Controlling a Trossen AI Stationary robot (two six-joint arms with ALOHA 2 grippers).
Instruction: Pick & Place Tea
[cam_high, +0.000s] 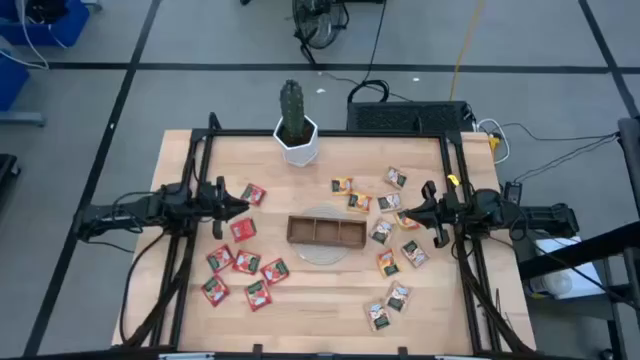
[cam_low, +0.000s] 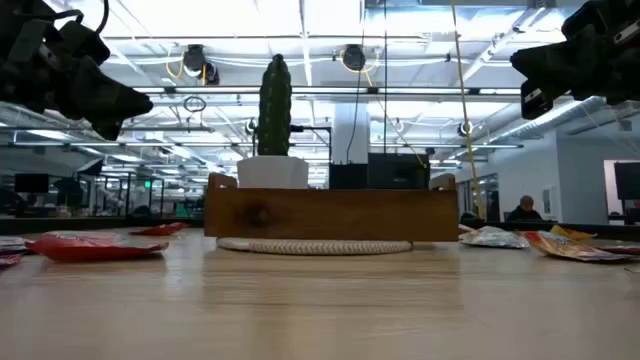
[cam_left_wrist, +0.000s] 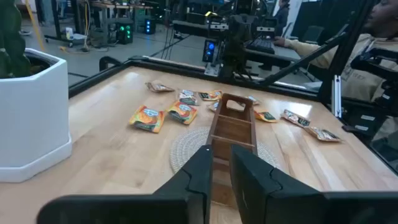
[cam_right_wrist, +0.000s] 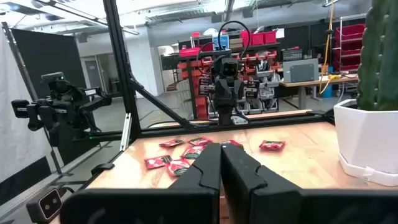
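Across the wooden table (cam_high: 330, 300), I see the tea sachets lying in two loose groups on either side of the brown wooden tray (cam_high: 327, 231): red sachets (cam_high: 247, 262) on the left half, orange-yellow and grey-white sachets (cam_high: 388, 262) on the right half. I make out no sachet in the tray's three compartments from above. The tray sits at mid-table on a pale round woven mat (cam_high: 325, 250), and the low view shows its long wooden wall above the mat's rim. Behind it stands a green cactus (cam_high: 291, 110) in a white hexagonal pot (cam_high: 298, 146), near the table's far edge.

My left gripper (cam_high: 240, 205) hangs raised over the table, just beside the topmost red sachets, its fingers (cam_left_wrist: 252, 177) a narrow slit apart and holding nothing. My right gripper (cam_high: 408, 209) hangs raised opposite, among the sachets on that side, its fingers (cam_right_wrist: 202, 171) pressed together, empty. Black frame rails (cam_high: 190, 250) run along both sides of the table.
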